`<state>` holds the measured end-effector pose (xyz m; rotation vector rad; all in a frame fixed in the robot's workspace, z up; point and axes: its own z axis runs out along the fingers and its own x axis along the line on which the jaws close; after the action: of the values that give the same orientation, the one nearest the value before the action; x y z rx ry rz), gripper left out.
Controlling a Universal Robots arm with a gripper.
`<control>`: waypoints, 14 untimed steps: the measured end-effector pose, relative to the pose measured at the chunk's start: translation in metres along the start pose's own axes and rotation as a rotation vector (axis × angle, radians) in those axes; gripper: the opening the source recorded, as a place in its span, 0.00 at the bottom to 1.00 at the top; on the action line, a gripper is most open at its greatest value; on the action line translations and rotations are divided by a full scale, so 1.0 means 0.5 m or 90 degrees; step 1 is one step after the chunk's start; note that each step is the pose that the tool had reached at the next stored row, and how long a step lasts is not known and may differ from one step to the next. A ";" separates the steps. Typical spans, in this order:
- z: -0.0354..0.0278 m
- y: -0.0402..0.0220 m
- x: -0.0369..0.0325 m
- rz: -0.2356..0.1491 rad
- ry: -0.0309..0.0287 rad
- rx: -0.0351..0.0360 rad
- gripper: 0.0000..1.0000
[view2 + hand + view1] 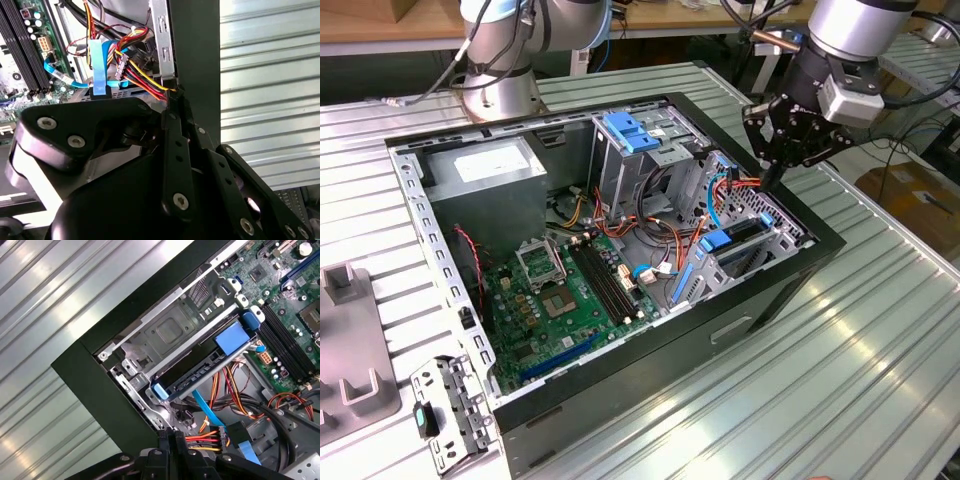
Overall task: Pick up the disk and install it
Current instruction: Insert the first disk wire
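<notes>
The disk (742, 240), black with bright blue rails, sits slotted in the metal drive cage (790, 235) at the corner of the open computer case on the exterior view's right. In the first wrist view the disk (200, 371) lies level in the cage, with a blue tab at one end. My gripper (770, 182) hangs just above the case wall beside that cage, fingers shut on some cables. Both wrist views show the closed fingertips (172, 434) on a bundle of red, yellow and orange cables (142, 80), apart from the disk.
The open case (620, 400) lies on a ribbed metal table (840, 380), with the green motherboard (570, 300) and power supply (485, 175) inside. A light-blue bracket (630, 130) tops another bay. A second arm's base (500, 70) stands behind. A grey fixture (350, 370) and metal bracket (445, 410) lie on the exterior view's left.
</notes>
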<state>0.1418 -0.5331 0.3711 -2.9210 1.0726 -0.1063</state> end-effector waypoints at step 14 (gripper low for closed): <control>0.000 0.000 0.000 0.028 0.0014 -0.0015 0.16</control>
<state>0.1418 -0.5332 0.3711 -2.8985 1.1362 -0.1074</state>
